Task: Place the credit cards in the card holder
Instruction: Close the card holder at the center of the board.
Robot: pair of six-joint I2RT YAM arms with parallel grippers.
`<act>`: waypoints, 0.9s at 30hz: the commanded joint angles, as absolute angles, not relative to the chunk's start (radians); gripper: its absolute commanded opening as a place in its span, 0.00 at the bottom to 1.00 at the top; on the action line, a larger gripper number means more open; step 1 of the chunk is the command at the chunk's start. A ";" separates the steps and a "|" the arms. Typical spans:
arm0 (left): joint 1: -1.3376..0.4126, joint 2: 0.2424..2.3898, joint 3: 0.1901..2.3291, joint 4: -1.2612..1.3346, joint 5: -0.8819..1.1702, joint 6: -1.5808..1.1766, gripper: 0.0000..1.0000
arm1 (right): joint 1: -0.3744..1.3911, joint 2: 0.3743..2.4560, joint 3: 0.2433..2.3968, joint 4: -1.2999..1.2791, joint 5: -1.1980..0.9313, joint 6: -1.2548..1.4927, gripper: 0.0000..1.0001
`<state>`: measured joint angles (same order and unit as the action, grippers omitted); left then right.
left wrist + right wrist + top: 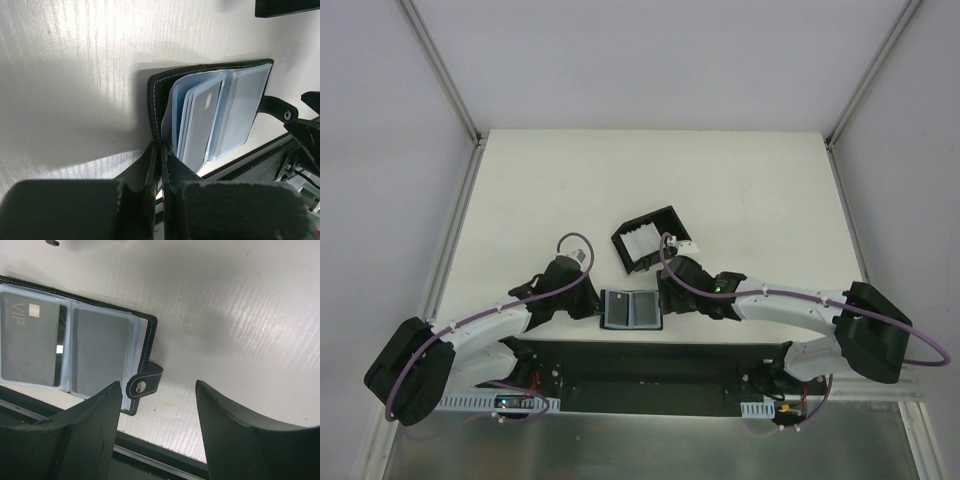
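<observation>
The card holder [632, 310] lies open near the table's front edge, its bluish-grey sleeves facing up. My left gripper [161, 150] is shut on the raised left cover of the card holder [235, 100]. In the right wrist view a grey card marked VIP [27, 340] shows inside the left sleeve of the card holder [100, 350]. My right gripper [159, 385] is open and empty just right of the clasp tab [145, 382]. I see no loose card on the table.
A larger black walled tray [620, 240] stands just behind the card holder. The table's dark front edge strip [650, 360] runs right below the card holder. Both arms [480, 325] [790, 305] reach in from either side.
</observation>
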<state>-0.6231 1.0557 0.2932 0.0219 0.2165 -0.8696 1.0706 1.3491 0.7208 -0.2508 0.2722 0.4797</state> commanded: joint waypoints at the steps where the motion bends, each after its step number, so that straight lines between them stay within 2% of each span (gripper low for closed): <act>1: -0.634 1.046 0.314 -0.066 0.179 -0.836 0.00 | 1.085 1.385 0.775 -0.230 0.264 0.468 0.63; 5: -0.634 1.046 0.327 -0.075 0.179 -0.830 0.00 | 1.098 1.391 0.795 -0.250 0.270 0.475 0.63; 9: -0.634 1.034 0.337 -0.089 0.172 -0.830 0.00 | 1.100 1.417 0.821 -0.290 0.284 0.494 0.59; 12: -0.634 1.028 0.348 -0.100 0.166 -0.824 0.00 | 1.103 1.459 0.818 -0.279 0.259 0.514 0.47; 15: -0.634 1.031 0.353 -0.103 0.167 -0.822 0.00 | 1.117 1.465 0.815 -0.285 0.276 0.528 0.40; 21: -0.634 1.022 0.370 -0.118 0.160 -0.815 0.00 | 1.117 1.428 0.776 -0.265 0.299 0.538 0.10; 27: -0.634 1.026 0.440 -0.137 0.192 -0.776 0.00 | 1.115 1.419 0.718 -0.148 0.281 0.548 0.03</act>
<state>-0.6231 1.0393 0.3653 -0.1120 0.1913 -0.8238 1.1118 1.4490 0.7544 -0.2337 0.2760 0.5247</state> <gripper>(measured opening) 0.009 0.076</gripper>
